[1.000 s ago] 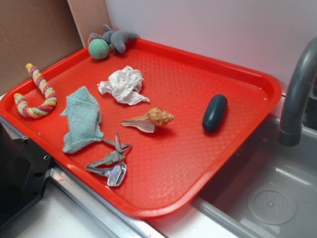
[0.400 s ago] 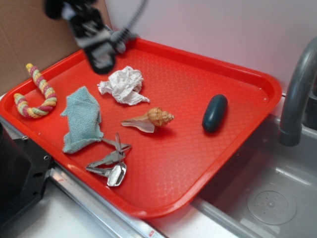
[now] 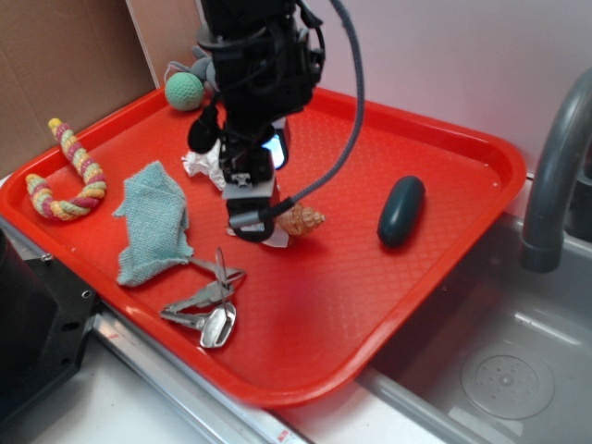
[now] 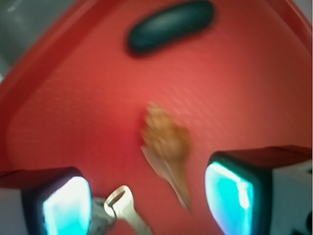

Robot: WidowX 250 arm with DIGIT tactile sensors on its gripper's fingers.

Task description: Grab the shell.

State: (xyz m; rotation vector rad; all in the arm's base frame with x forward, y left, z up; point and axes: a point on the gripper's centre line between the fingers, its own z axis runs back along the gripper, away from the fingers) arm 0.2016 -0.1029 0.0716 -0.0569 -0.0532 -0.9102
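The shell point(image 4: 165, 143) is being framed mid-tray point(image 3: 444, 148) between the fingers point(image 4: 230, 196) of the gripper point(image 3: 252, 220) — spread wide, nothing being gripped — near the tray's centre.

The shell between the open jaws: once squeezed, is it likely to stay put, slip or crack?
The shell looks rigid, so it should not deform. Its rounded, ribbed body tapering to a thin pale lip may twist or squirt out if the fingers close off-centre. That lip looks thin and possibly brittle. The smooth tray probably offers little friction.
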